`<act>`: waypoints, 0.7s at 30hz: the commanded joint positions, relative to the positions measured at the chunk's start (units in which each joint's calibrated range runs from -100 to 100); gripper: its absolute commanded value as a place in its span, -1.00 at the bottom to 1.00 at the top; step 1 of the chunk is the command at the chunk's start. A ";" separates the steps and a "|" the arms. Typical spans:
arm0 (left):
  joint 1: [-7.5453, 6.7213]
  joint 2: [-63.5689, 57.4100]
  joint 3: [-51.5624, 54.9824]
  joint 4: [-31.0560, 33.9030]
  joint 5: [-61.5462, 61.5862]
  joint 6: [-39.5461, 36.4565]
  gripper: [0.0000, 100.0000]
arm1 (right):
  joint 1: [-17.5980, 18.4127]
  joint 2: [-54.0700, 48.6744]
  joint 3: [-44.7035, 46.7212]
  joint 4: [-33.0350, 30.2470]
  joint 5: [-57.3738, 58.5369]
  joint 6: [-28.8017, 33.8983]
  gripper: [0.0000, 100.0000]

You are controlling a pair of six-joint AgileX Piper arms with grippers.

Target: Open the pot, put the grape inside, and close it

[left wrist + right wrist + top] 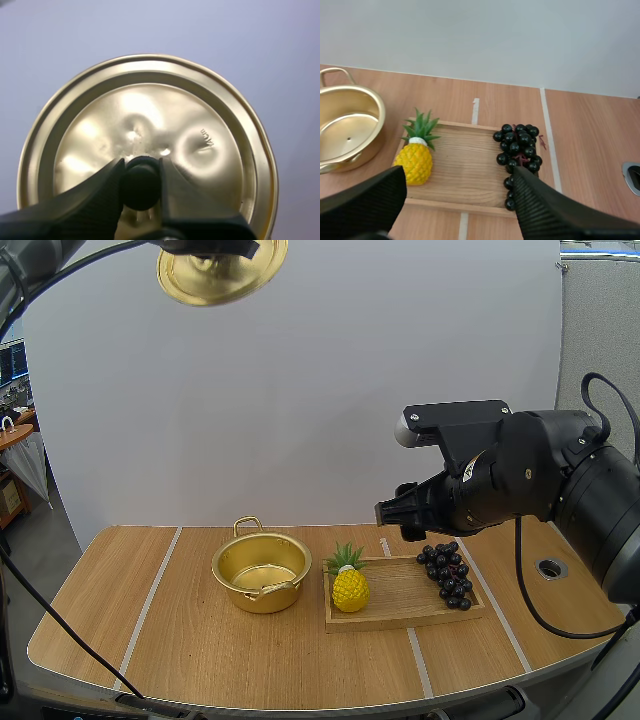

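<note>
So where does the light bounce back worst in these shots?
Left wrist view: white glare patches across the lid, above the knob the left fingers pinch. High view: the pot gleams inside. Right wrist view: tiny glints on the grapes.

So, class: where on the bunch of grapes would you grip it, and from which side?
Grip the bunch of grapes across its wider far end, coming straight down from above. It lies flat on the wooden tray, tapering toward the near edge, so jaws closing across its width should catch most berries. The pineapple stands clear at the other end.
</note>
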 commanded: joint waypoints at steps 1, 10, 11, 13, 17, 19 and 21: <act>-0.15 -0.40 -0.59 0.04 -12.96 -0.79 -1.00 | -0.22 3.09 -0.41 -4.34 -2.31 3.15 1.00; -0.15 -0.40 -0.59 0.04 -24.76 -0.79 -1.00 | -2.50 15.50 -0.41 -5.59 -12.66 3.45 1.00; -0.15 -0.40 -0.59 0.04 -24.76 -0.79 -1.00 | -3.71 16.93 -0.41 -5.59 -14.40 3.03 1.00; -0.15 -0.40 -0.59 0.04 -24.76 -0.79 -1.00 | -5.76 19.39 -0.41 -5.59 -17.50 1.96 1.00; -0.15 -0.40 -0.59 0.04 -24.76 -0.79 -1.00 | -9.74 23.30 -0.41 -1.20 -21.62 -4.84 1.00; -0.15 -0.40 -0.59 0.04 -24.76 -0.79 -1.00 | -11.51 25.11 -0.41 4.79 -21.81 -11.13 1.00; -0.15 -0.40 -0.59 0.04 -24.76 -0.79 -1.00 | -13.18 26.74 -0.41 10.29 -22.24 -16.81 1.00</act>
